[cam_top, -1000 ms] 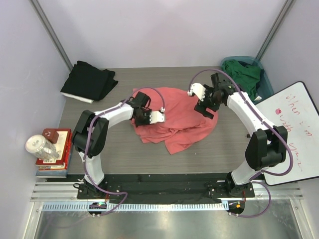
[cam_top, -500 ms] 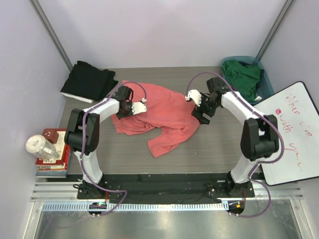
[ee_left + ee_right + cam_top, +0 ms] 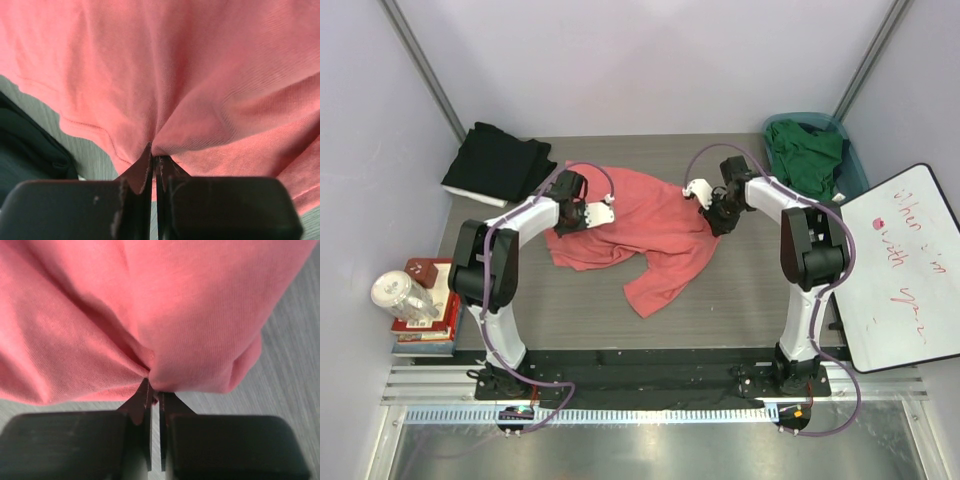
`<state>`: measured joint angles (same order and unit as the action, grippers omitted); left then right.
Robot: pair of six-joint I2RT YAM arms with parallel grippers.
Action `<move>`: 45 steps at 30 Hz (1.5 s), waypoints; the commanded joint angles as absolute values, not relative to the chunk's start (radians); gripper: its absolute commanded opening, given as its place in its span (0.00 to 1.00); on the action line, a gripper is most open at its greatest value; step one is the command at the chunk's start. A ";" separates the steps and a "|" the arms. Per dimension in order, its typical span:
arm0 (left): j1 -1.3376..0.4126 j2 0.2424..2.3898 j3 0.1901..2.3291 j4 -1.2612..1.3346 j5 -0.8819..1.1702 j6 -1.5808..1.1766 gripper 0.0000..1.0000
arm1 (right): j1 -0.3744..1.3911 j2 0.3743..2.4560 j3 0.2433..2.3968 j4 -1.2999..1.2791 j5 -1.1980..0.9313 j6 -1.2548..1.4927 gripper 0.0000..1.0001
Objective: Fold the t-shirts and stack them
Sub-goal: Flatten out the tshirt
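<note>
The coral-pink t-shirt (image 3: 645,235) lies crumpled across the middle of the table, one part trailing toward the front. My left gripper (image 3: 572,215) is shut on its left edge; in the left wrist view the pink cloth (image 3: 200,90) bunches into the closed tips of that gripper (image 3: 154,152). My right gripper (image 3: 713,215) is shut on the shirt's right edge, and the right wrist view shows a pinched fold (image 3: 190,340) at its tips (image 3: 154,390). A folded black t-shirt (image 3: 498,163) lies at the back left. A dark green t-shirt (image 3: 810,150) sits in the basket.
The teal plastic basket (image 3: 853,165) stands at the back right corner. A whiteboard (image 3: 910,265) leans at the right. Books with a jar (image 3: 415,300) on top sit off the table's left edge. Grey table surface (image 3: 750,290) lies in front of the shirt.
The right gripper closed on the shirt's right edge after moving down. The left gripper pulled the shirt to the left a second ago.
</note>
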<state>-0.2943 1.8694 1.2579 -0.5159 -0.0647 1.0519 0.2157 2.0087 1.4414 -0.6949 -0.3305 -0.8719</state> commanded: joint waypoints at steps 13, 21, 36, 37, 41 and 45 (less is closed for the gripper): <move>-0.293 1.658 1.507 -0.166 -0.290 1.126 0.00 | 0.216 1.732 1.707 -0.462 0.066 -1.094 0.01; -0.316 1.523 1.559 -0.029 -0.197 1.245 0.00 | 0.221 1.677 1.825 -0.218 0.094 -1.111 0.01; -0.322 1.089 1.241 -0.410 0.071 1.230 0.00 | 0.225 1.390 1.661 -0.508 -0.207 -1.106 0.01; -0.322 1.082 1.232 -0.400 0.060 1.232 0.00 | 0.224 1.382 1.658 -0.502 -0.204 -1.082 0.01; -0.299 1.123 1.181 -0.286 0.008 1.244 0.00 | 0.224 1.448 1.651 -0.427 -0.112 -1.048 0.01; -0.258 1.294 1.180 -0.198 -0.089 1.281 0.00 | 0.221 1.529 1.586 -0.384 -0.081 -1.072 0.01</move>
<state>-0.2966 1.1416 1.2015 -0.2996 0.0040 1.2625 0.2272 1.4345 1.6386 -0.4675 -0.1394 -1.0775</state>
